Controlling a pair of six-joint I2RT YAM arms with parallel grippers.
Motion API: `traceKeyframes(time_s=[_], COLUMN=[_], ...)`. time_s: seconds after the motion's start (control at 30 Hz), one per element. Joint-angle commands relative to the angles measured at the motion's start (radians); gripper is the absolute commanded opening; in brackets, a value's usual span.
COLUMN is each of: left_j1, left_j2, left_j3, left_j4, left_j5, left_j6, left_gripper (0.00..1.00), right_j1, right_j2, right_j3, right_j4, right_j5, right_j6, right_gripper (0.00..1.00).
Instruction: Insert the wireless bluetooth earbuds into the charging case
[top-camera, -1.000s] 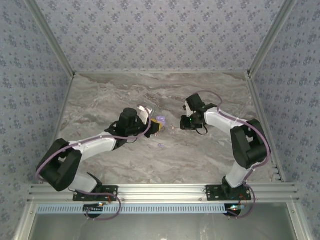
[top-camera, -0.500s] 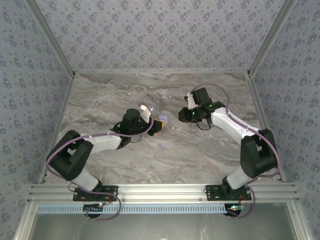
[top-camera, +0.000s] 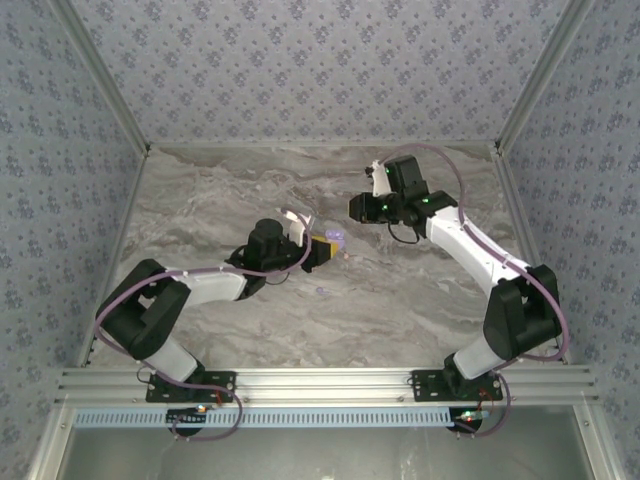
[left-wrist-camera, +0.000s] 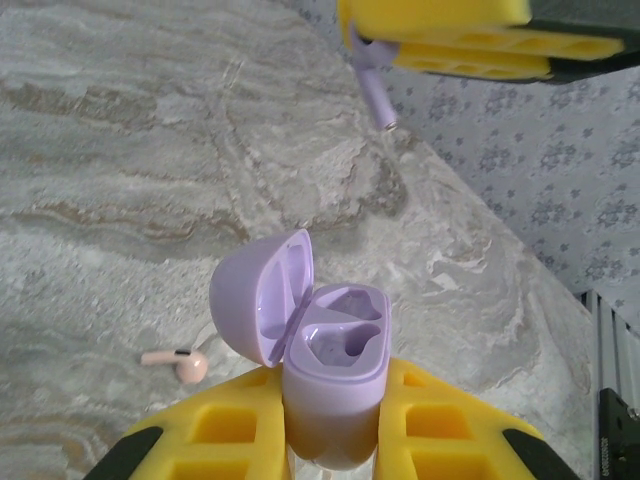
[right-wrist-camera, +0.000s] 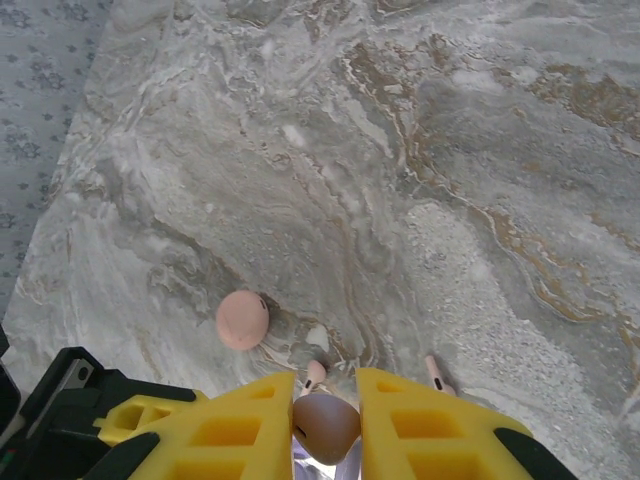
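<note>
Two moulded wells lie bare inside the open lilac plastic charging case (left-wrist-camera: 335, 345). The left jaws clamp it by its lower body, with its domed lid (left-wrist-camera: 262, 298) hinged back to the left. The right jaws are closed on a lilac stemmed earbud (left-wrist-camera: 374, 82), held beyond the case with its stem pointing toward it; bud and case are apart.

To seat the bud well, I judge that the right arm should:
- carry the bud over the well that matches its shape;
- line the stem up with the deep end of that well and lower it straight;
- let go only once the head sits flush.

The left arm should hold the case steady, since any tilt could let the bud skid off the rim. The lid stands close to both wells, so coming in from the open side looks safer.

On the grey marbled tabletop (right-wrist-camera: 480, 180) rests a pale pink round case (right-wrist-camera: 242, 319). It seems closed, so its contents cannot be told. Near it lie a pale pink earbud (right-wrist-camera: 437, 372) and a second pink bud (right-wrist-camera: 315, 372). A small lilac speck (top-camera: 322, 292), possibly the other lilac bud, lies near the left arm.
</note>
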Motion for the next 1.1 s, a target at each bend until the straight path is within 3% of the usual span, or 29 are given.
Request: traceKeyframes(time_s=[0.0,0.43,1.07], left_j1=[-0.008,-0.021,-0.021], left_j2=[0.013,0.014,0.017], left_j3=[0.031,0.081,0.099], left_j4=[0.098,0.102,0.081], left_j5=[0.025,-0.031,-0.063], left_j6=[-0.03,-0.129,-0.166], left_gripper=[0.11,0.11,0.11], right_j1=[0.017,0.051,0.072], right_j2=[-0.034,-0.062,-0.064], right_j3=[0.03,0.031,0.029], right_j4=[0.015,0.049,0.051], right_j5=[-0.022,-0.021,-0.011], right_j6=[0.011,0.012,0.017], right_gripper=[0.22,0.22,0.22])
